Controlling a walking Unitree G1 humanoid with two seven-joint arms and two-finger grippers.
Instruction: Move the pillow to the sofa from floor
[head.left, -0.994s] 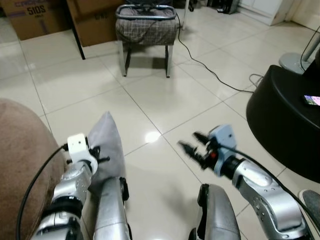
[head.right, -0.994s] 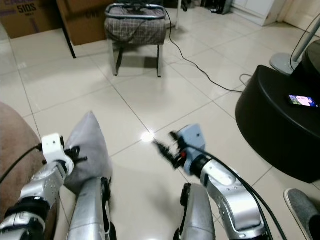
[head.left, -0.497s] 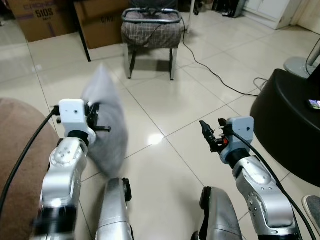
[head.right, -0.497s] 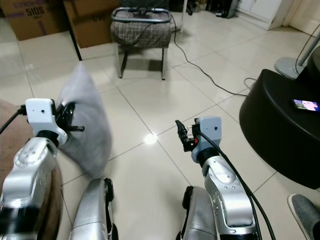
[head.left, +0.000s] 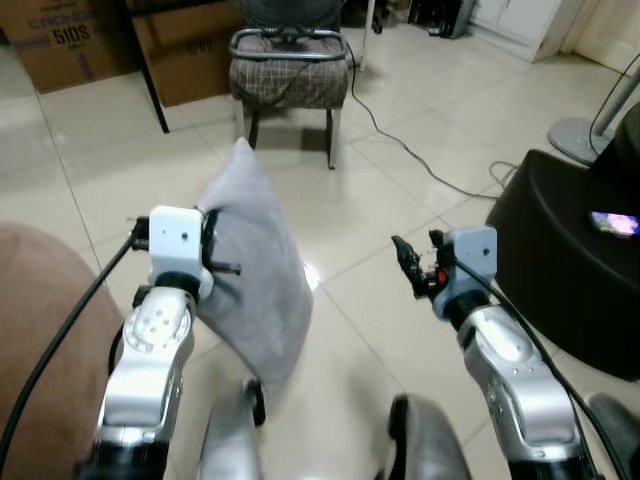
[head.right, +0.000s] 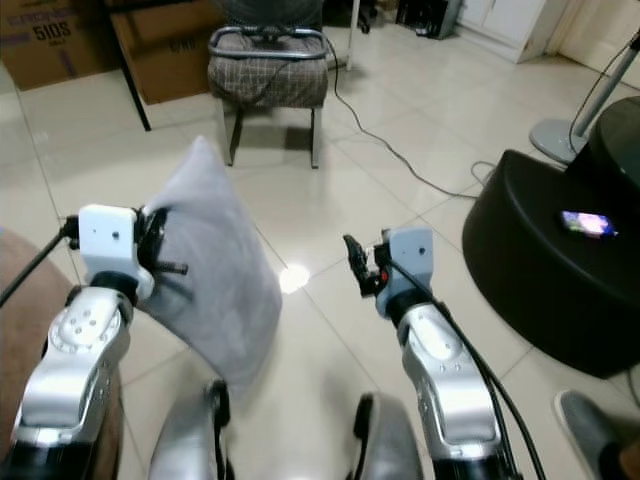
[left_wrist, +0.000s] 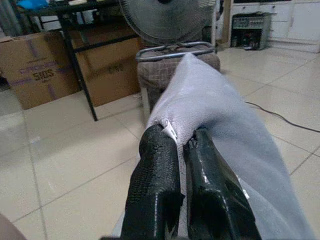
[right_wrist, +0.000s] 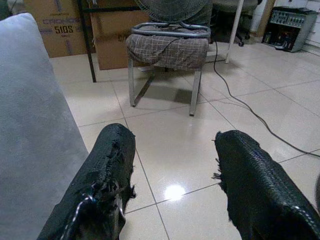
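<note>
So the left gripper (left_wrist: 177, 165) has its two black fingers pinched tight on a fold at the edge of the grey pillow (head.left: 255, 270). The pillow is up off the tiled floor (head.left: 400, 190), hanging in the air in front of the robot, one corner pointing up and the bulk sagging down toward the robot's legs. Just to the robot's left of it there's the rounded brown arm of the sofa (head.left: 40, 330), close to the pillow, though I can't tell whether they touch.

The right gripper (right_wrist: 172, 165) is held up at about the same height, off to the right of the pillow, fingers spread wide with nothing between them, just floor tiles showing through the gap.

Further right sits a big round black table (head.left: 570, 260) with a phone (head.left: 612, 223) lying near its edge, screen lit. A black cable (head.left: 400, 140) snakes across the floor behind that. Farther back there's a metal-framed stool (head.left: 288, 75) with a checked cushion, a fan (left_wrist: 167, 17) standing on it, and cardboard boxes (head.left: 70, 45) against the far side of the room.
</note>
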